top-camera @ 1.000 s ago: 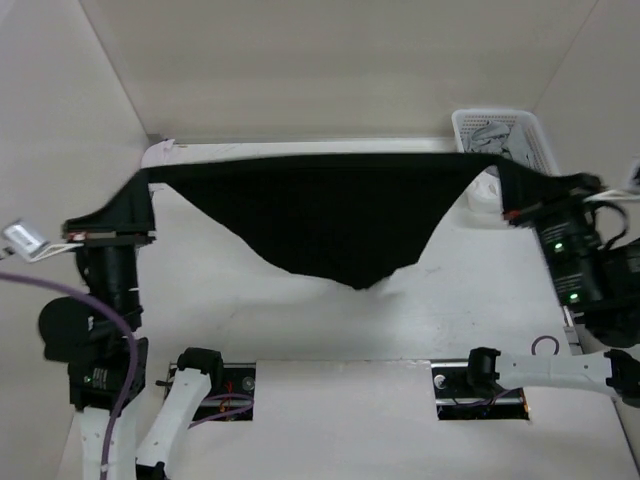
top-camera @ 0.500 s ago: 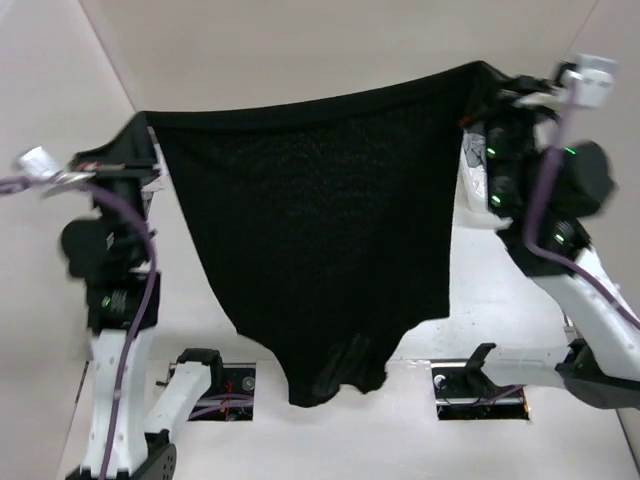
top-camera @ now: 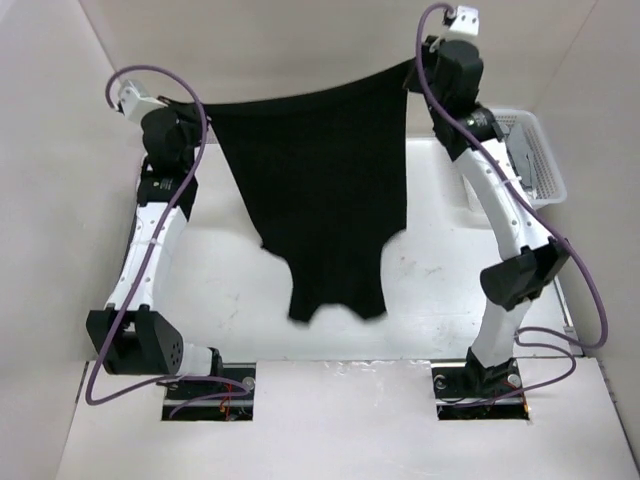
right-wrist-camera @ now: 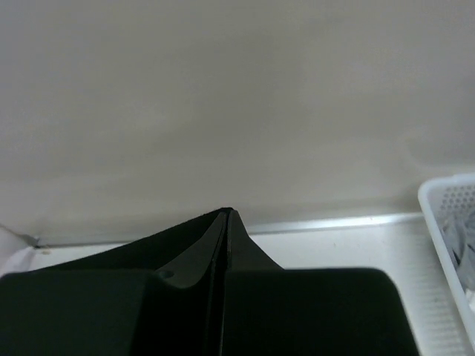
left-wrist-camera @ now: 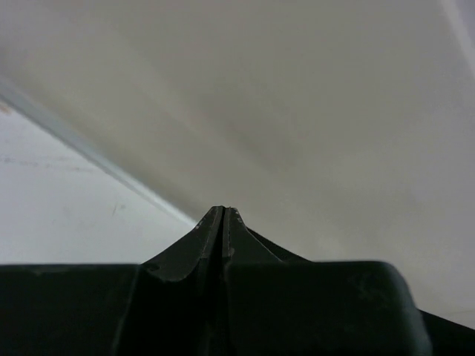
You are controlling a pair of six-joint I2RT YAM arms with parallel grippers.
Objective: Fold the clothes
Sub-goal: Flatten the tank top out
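The left gripper (top-camera: 193,104) and right gripper (top-camera: 413,74) are clamped on the top corners of the plain black soft fabric tank top (top-camera: 320,190) dangling limp over the worktop's (top-camera: 225,285) middle, probably light and floppy, so grab corners.

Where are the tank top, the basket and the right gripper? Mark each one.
tank top (top-camera: 320,190), top view, middle of the hanging cloth.
basket (top-camera: 547,160), top view, right rim.
right gripper (right-wrist-camera: 225,222), right wrist view, tips of the shut jaws.
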